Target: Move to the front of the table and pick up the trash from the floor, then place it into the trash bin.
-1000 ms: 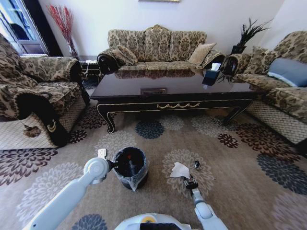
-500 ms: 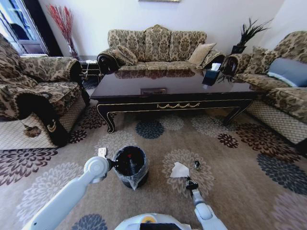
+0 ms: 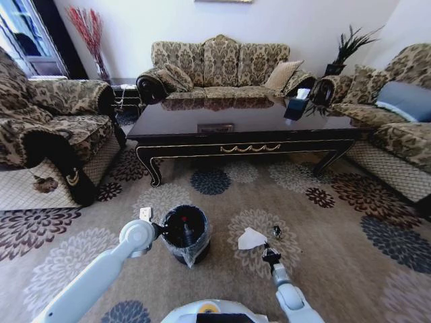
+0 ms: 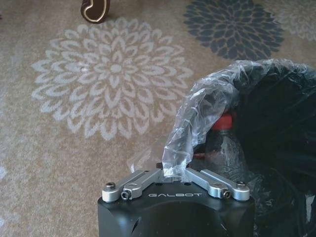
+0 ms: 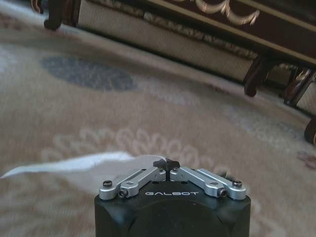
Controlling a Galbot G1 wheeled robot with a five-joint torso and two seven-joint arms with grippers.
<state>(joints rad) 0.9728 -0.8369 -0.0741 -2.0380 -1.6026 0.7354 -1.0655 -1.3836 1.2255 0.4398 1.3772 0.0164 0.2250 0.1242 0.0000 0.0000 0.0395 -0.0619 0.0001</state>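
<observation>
Trash bin [image 3: 185, 232] left of the trash [image 3: 252, 238] (both before the table [image 3: 236, 121]).

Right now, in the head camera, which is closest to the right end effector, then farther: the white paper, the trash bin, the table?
1. White paper, just ahead of the right end effector.
2. Trash bin, off to its left.
3. Table, far ahead across the carpet.

I can read just one word — GALBOT. It is in pale letters on the black body of my left gripper [image 4: 174, 174], and the same word is on the black body of my right gripper [image 5: 168, 168] — no other words or numbers can be read.
</observation>
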